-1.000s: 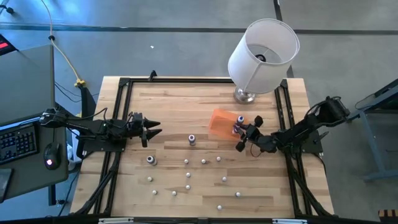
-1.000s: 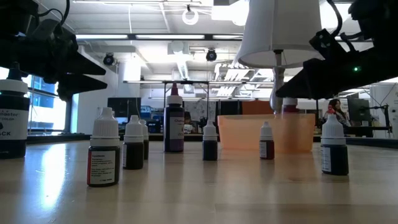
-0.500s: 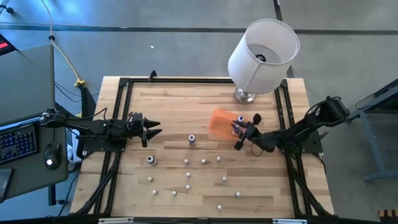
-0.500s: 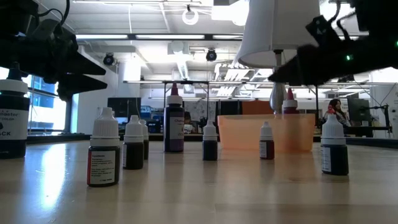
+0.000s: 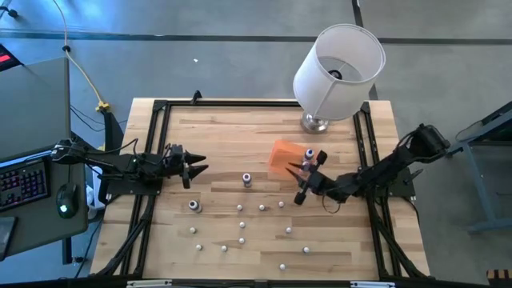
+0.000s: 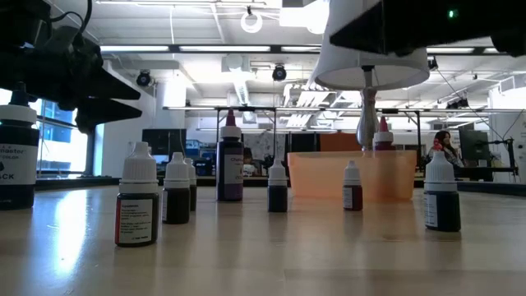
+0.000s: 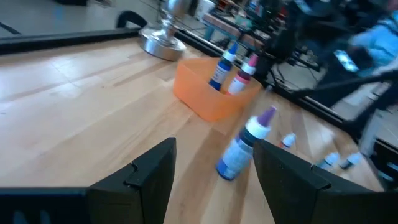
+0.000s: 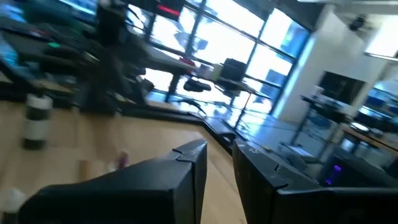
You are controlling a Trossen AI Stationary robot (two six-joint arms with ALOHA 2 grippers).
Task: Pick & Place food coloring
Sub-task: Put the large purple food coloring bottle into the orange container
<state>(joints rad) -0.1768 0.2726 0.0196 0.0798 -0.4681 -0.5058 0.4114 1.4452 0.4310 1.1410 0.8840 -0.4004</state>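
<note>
The food coloring bottles are tiny with whitish caps. Several stand scattered on the table, such as one bottle (image 5: 262, 208) and a dark one (image 6: 137, 205). A taller purple-tipped bottle (image 5: 247, 180) (image 7: 244, 148) stands mid-table. Two bottles, a blue one (image 7: 221, 70) and a pink one (image 7: 243, 73) (image 6: 382, 136), stand in the orange tray (image 5: 280, 155) (image 6: 353, 174). My right gripper (image 5: 298, 174) (image 8: 219, 149) hovers open and empty over the tray's near edge. My left gripper (image 5: 194, 168) (image 7: 214, 146) waits open at the table's left.
A white-shaded lamp (image 5: 338, 62) stands on its metal base (image 5: 314, 122) just beyond the tray, its shade (image 6: 370, 49) overhanging it. Black frame rails (image 5: 152, 160) run along the table's left and right sides. A keyboard and mouse (image 5: 64, 200) lie off the table's left.
My right gripper has let go of the pink-tipped bottle in the orange tray. It has risen and drawn back a little toward the table's left and near edge. The bottle stays standing in the tray.
</note>
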